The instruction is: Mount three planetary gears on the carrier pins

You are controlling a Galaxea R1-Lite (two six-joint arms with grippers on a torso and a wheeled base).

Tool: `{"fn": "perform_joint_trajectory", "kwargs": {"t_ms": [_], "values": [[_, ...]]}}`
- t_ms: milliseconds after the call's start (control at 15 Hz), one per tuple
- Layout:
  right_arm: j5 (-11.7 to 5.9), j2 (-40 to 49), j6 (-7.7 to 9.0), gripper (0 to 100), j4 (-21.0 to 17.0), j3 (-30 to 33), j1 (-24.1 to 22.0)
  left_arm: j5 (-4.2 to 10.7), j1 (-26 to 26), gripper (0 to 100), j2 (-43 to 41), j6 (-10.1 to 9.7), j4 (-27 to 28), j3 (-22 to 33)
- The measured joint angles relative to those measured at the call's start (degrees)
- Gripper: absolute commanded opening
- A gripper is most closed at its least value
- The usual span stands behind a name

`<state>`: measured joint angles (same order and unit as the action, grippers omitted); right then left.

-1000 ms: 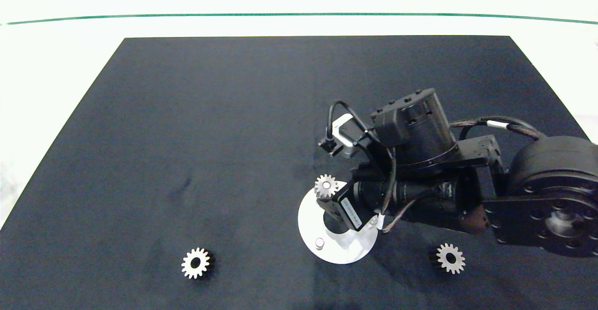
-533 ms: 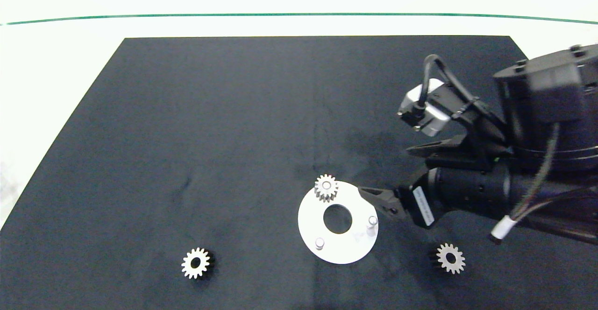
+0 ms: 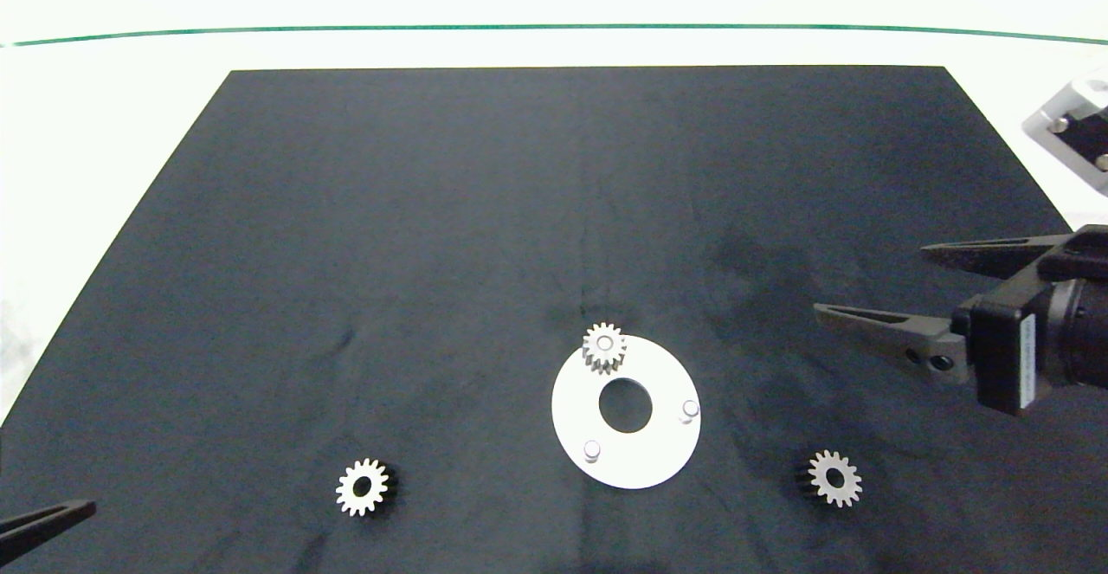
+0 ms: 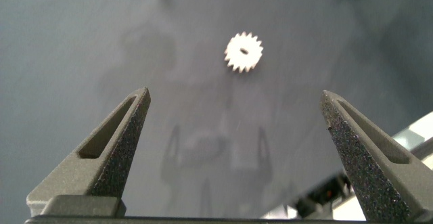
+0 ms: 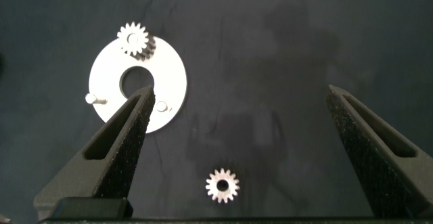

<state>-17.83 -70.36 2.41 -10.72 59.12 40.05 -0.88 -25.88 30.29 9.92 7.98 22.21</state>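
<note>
Silver-grey metal gear (image 3: 604, 346) sits on one pin of the flat white disc (image 3: 645, 461); next, I judge, the empty right gripper (image 3: 866, 284), fingers apart, or the left gripper (image 4: 237, 126), likewise spread, must pick a loose gear (image 3: 834, 477) for the two bare pale pins (image 3: 690, 409).

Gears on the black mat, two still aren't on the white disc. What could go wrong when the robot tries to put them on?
The loose gears lie flat on the mat, so an open pincer may struggle to grip them. The two bare pins are thin, so a bore could miss and tilt. A bump might knock the disc or the seated gear.
</note>
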Motion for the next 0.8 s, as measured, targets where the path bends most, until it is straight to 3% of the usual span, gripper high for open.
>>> {"fn": "perform_joint_trajectory", "kwargs": {"t_ms": [133, 267, 467, 800], "values": [[0.0, 1.87, -0.3, 100, -0.74, -0.02, -0.26, -0.02, -2.26, 100, 3.68, -0.11, -7.46, -4.49], [0.0, 2.91, -0.51, 100, -0.77, -0.02, -0.3, -0.06, -3.02, 100, 6.74, -0.12, -9.74, -6.7], [0.0, 3.74, -1.18, 100, -0.74, 0.0, -0.35, -0.05, -3.25, 100, 11.26, -0.12, -10.76, -7.06], [-0.02, 5.9, -1.23, 100, -1.22, 0.18, -0.44, 0.06, -3.3, 100, 20.64, -0.17, -20.41, -7.39]]}}
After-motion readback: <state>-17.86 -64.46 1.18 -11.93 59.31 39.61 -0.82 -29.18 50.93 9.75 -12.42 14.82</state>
